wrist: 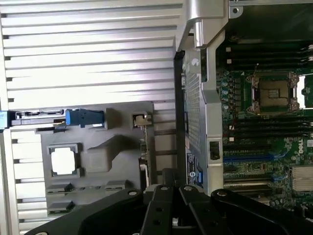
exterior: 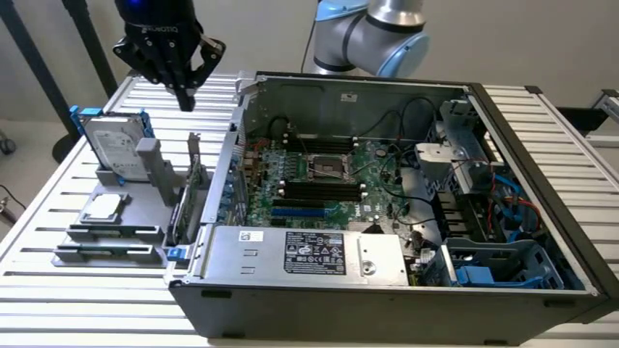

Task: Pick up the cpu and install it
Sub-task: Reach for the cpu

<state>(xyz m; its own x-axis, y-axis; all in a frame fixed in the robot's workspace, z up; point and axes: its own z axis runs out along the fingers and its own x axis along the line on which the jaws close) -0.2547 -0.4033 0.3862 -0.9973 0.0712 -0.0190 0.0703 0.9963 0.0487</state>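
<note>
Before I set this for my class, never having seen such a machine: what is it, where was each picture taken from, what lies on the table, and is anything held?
It is a robot arm ending in a black pincer. One picture comes from a camera off the arm, the other from a camera on its wrist. On the slatted table stand an open computer case and a grey holder carrying a hard drive and the small silver cpu. The pincer is shut, holds nothing and hangs above the table.

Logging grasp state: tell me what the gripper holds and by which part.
Nothing. The gripper hangs empty, and the cpu lies apart in the grey holder.
</note>
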